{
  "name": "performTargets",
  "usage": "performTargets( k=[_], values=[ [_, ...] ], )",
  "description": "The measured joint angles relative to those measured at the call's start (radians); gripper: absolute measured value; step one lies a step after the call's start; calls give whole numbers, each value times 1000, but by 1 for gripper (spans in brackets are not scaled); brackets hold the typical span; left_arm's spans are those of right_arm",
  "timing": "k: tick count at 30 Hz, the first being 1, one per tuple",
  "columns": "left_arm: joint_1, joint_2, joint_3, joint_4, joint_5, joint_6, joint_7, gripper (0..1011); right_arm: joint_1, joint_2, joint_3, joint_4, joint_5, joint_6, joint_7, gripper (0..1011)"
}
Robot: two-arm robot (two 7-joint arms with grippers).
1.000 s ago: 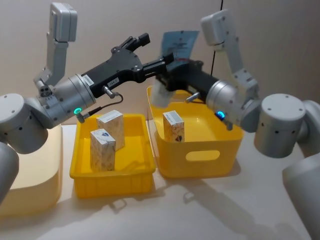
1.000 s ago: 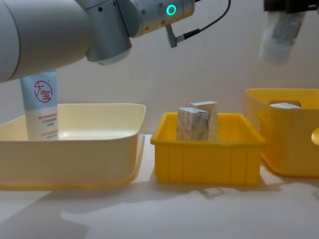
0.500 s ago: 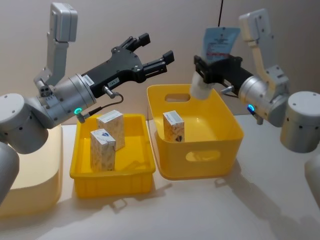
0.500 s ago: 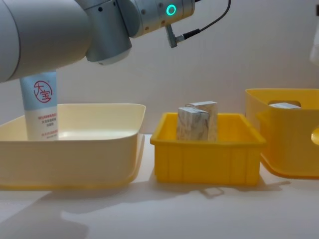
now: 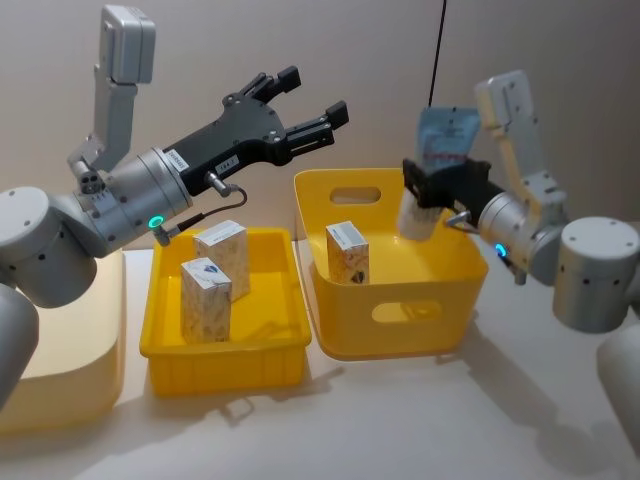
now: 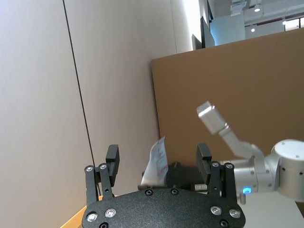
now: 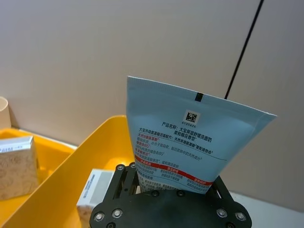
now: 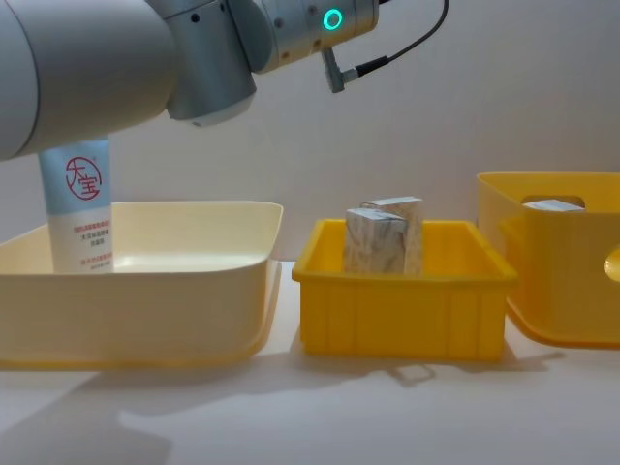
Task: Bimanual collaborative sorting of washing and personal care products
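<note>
My right gripper (image 5: 428,188) is shut on a pale-blue squeeze tube (image 5: 441,141), held upright above the right side of the deep yellow bin (image 5: 400,312). The right wrist view shows the tube (image 7: 190,147) rising out of the gripper (image 7: 171,189), printed side facing the camera. My left gripper (image 5: 312,95) hangs open and empty above the gap between the two bins. Two marbled cartons (image 5: 221,255) (image 5: 205,298) stand in the shallow yellow bin (image 5: 225,365). Another carton (image 5: 347,250) stands in the deep bin. A white tube with a round red logo (image 8: 79,208) stands in the cream tray (image 8: 145,291).
The cream tray (image 5: 60,385) lies at the far left, a narrow gap from the shallow bin. In the chest view the shallow bin (image 8: 402,315) sits mid-table and the deep bin (image 8: 557,281) at the right edge. Bare table lies in front of the bins. A wall stands close behind.
The right gripper carried the tube away from the left gripper, rightwards and then lower, to above the deep bin's right side. The left arm stayed still and open.
</note>
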Motion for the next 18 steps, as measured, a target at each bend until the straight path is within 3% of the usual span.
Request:
performTargets(
  k=[18],
  values=[
    [0, 0, 0, 0, 0, 0, 0, 1004, -10, -48, -34, 60, -17, 18, 6, 450]
  ],
)
